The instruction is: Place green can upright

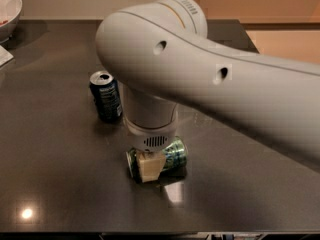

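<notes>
The green can (172, 155) lies on its side on the dark table (60, 149), just in front of the middle. My gripper (151, 165) comes down from the big white arm (200, 79) right over the can's left half. One cream finger (149, 168) lies against the can's near side. The other finger is hidden behind the can. The gripper is still closing on the can.
A dark blue can (106, 96) stands upright just behind and to the left of the green can. A white bowl (7, 6) sits at the far left corner, with a white sheet (4, 56) below it. The table's front edge runs along the bottom.
</notes>
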`<state>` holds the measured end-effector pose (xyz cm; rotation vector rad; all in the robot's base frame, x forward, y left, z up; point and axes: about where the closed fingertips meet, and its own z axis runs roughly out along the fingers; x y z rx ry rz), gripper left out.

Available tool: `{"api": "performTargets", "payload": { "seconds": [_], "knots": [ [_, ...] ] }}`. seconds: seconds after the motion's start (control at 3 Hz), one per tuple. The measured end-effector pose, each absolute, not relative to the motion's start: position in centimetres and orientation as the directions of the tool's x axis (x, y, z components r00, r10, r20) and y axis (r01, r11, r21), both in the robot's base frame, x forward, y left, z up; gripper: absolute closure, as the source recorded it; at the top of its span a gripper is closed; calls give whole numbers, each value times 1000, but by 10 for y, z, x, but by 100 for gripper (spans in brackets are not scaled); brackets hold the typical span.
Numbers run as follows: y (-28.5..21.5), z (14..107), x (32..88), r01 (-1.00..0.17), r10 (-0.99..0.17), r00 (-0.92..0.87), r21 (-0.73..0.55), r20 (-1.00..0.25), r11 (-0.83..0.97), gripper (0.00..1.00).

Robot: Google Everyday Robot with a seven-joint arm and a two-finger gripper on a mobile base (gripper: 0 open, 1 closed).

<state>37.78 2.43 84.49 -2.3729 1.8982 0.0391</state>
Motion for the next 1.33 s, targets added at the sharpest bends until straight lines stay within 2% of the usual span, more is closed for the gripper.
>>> {"api": "performTargets", "payload": {
  "seconds": [0.33,0.67,1.33],
  "knots": [
    [22,865,389,-976,-967,209,-87,-144,-198,88],
    [18,894,408,-978,-950,196,-124,-244,-170,100],
    [10,925,429,-983,-842,167,-157,-512,-99,100]
  ]
}}
